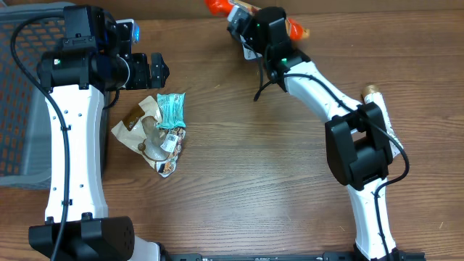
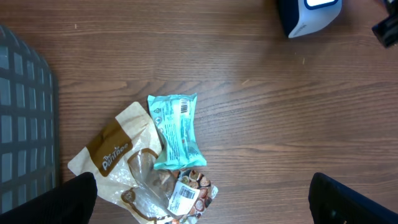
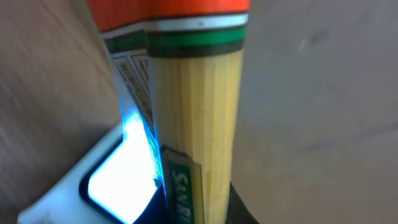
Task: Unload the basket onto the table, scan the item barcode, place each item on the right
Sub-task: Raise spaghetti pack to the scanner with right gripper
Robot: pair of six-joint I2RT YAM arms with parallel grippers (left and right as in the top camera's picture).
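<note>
The item is a long pack of spaghetti, yellow with an orange end and a green band. My right gripper is shut on it at the table's far edge, and its orange end sticks out to the left. In the right wrist view the pack runs up from between the jaws of the right gripper, close beside the scanner's glowing white window. The white scanner also shows at the top of the left wrist view. My left gripper hangs open above the loose packets, with its fingertips wide apart.
A teal packet and a brown-and-white pouch with printed nuts and a white label lie together left of centre. A grey mesh basket stands at the left edge. A tan object shows beside the right arm.
</note>
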